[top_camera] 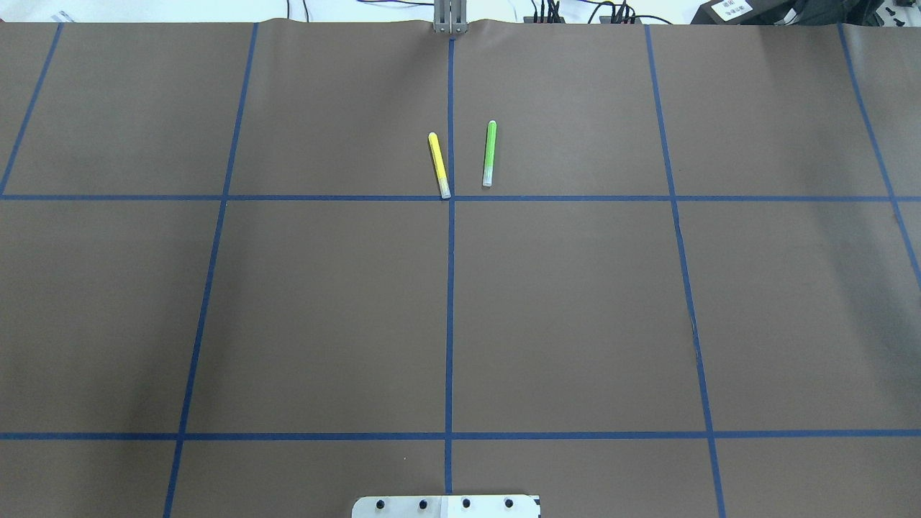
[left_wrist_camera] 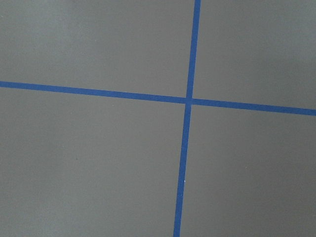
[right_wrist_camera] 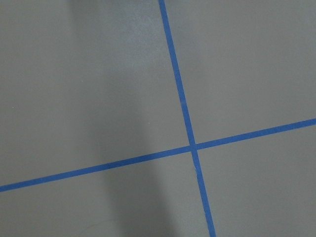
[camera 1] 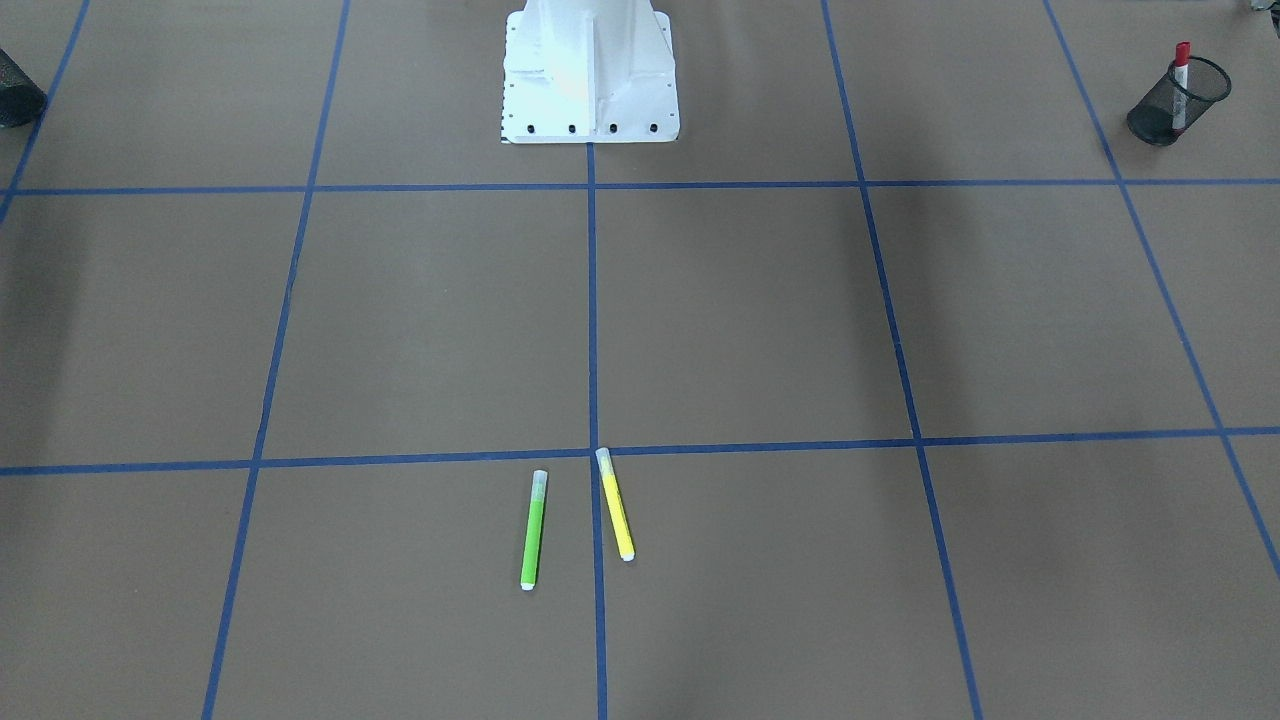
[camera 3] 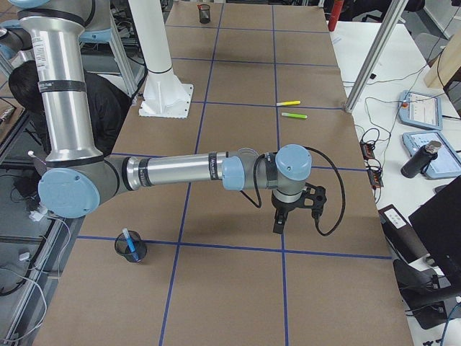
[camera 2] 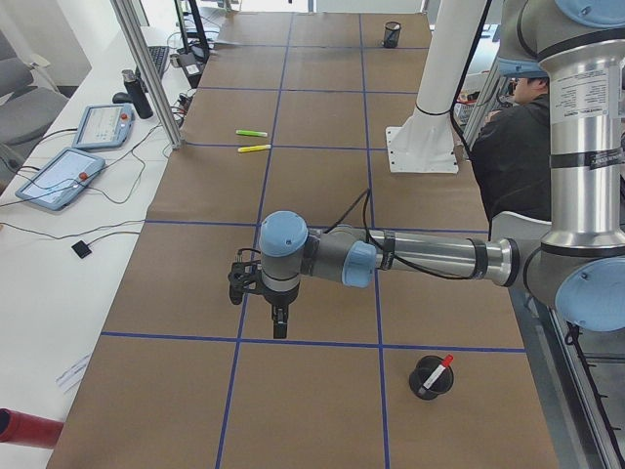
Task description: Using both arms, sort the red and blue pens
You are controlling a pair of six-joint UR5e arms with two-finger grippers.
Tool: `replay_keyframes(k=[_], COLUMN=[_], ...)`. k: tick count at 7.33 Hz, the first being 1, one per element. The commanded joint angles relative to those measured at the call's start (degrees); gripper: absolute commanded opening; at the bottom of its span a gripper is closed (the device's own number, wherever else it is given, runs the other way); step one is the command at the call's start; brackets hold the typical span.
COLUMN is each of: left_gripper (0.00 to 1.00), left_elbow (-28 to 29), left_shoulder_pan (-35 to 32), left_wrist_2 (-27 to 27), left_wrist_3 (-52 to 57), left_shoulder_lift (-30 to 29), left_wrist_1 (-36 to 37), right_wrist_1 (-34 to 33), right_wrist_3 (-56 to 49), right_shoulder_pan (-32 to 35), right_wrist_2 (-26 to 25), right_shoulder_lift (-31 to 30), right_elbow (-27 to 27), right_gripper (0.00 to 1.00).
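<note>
The red pen [camera 1: 1181, 80] stands in a black mesh cup [camera 1: 1175, 105] at the table's end on my left, also visible in the exterior left view as the red pen [camera 2: 437, 372]. The blue pen [camera 3: 130, 243] stands in another mesh cup [camera 3: 132, 249] at the end on my right. My left gripper [camera 2: 280, 329] points down over the mat, apart from its cup. My right gripper [camera 3: 277, 225] does the same on its side. Both grippers show only in the side views, and both are open. The wrist views show only mat and tape.
A green marker [top_camera: 489, 152] and a yellow marker [top_camera: 439, 164] lie side by side at the far middle of the brown mat [top_camera: 324, 302]. The white robot base [camera 1: 590, 80] stands at the near edge. Tablets [camera 2: 59, 178] and cables lie beyond the mat.
</note>
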Motion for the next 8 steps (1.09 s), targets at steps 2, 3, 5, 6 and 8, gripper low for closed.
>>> replay_keyframes(k=[2,3,5,6,8], left_gripper=[1.00,1.00,1.00,1.00,1.00], left_elbow=[-0.2,0.1,0.1,0.1,-0.1], left_shoulder_pan=[-0.3,-0.3,-0.3,-0.3,-0.4], left_wrist_2=[-3.0,-2.8,-2.3,-2.2,-2.1], left_wrist_3=[0.0,-0.1,0.0,0.2,0.6], left_shoulder_lift=[1.1,1.1,1.2,1.2,1.4], left_wrist_1=[0.3,0.4,0.4,0.6,0.8], right_wrist_1=[10.9,11.4,11.1,11.0,2.4], right_wrist_3=[0.5,0.7,0.7,0.7,0.6], right_shoulder_pan=[0.0,0.0,0.0,0.0,0.1], right_wrist_2=[0.3,0.5,0.6,0.6,0.3], right_shoulder_lift=[-8.6,-9.2,-8.6,-8.5,-6.4], right_elbow=[-0.5,-0.2,0.3,0.4,2.8], right_gripper=[1.00,1.00,1.00,1.00,1.00])
